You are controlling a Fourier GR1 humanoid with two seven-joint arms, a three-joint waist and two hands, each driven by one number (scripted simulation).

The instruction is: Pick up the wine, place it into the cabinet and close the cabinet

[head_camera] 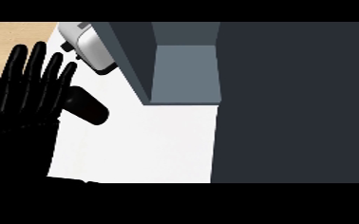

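Observation:
My left hand shows at the view's left edge, open, with its fingers straight and pointing up. It holds nothing. The dark grey cabinet stands open at the top middle, and its blue-grey inner floor is bare. Its dark door fills the right side of the view. The dark wine bottle lies on the white counter, partly hidden by my left hand. My right hand is out of view.
A white and grey object sits at the top left, just left of the cabinet's side wall. A strip of wooden surface shows at the top left corner.

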